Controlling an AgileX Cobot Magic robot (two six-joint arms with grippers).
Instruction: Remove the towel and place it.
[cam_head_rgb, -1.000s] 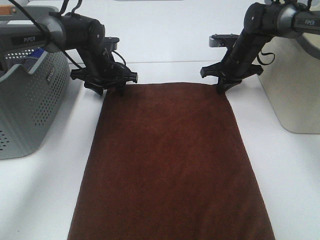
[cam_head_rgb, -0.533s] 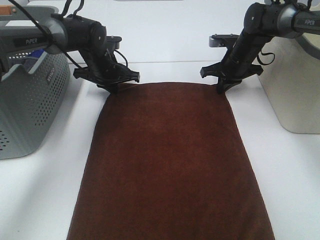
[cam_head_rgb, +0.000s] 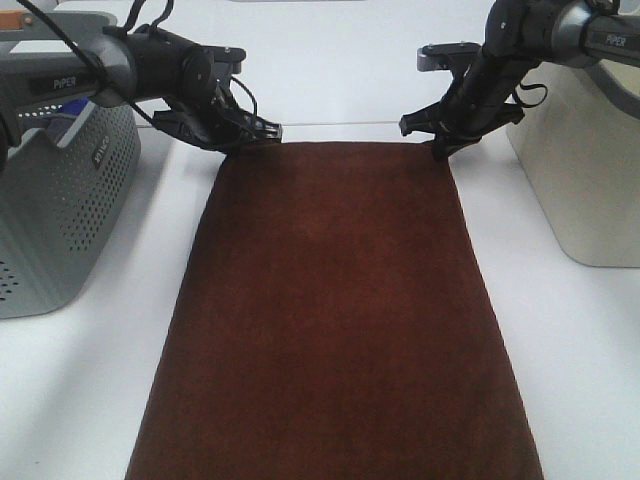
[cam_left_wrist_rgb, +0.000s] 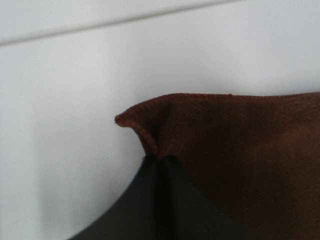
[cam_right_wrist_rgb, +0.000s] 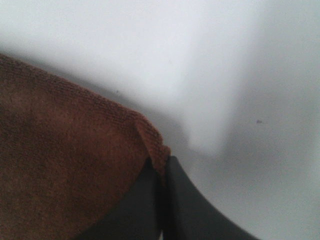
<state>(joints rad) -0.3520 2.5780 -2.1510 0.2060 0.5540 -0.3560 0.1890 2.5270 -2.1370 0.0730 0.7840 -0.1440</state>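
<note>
The towel (cam_head_rgb: 335, 310), a large dark reddish-brown cloth, lies lengthwise down the middle of the white table, its far edge lifted a little. My left gripper (cam_head_rgb: 240, 143) is shut on the towel's far left corner; in the left wrist view the hem of the towel (cam_left_wrist_rgb: 235, 150) is pinched between the closed fingers of the left gripper (cam_left_wrist_rgb: 159, 162). At the far right corner my right gripper (cam_head_rgb: 440, 150) is shut too. The right wrist view shows the towel (cam_right_wrist_rgb: 65, 155) bunched into the tips of the right gripper (cam_right_wrist_rgb: 164, 165).
A grey perforated basket (cam_head_rgb: 60, 200) with a blue item inside stands at the left edge. A beige bin (cam_head_rgb: 585, 170) stands at the right. White tabletop lies bare on both sides of the towel and behind it.
The left gripper shut on the towel's far left corner. Both grippers then rose and drew back, pulling the towel's far edge up and away.
</note>
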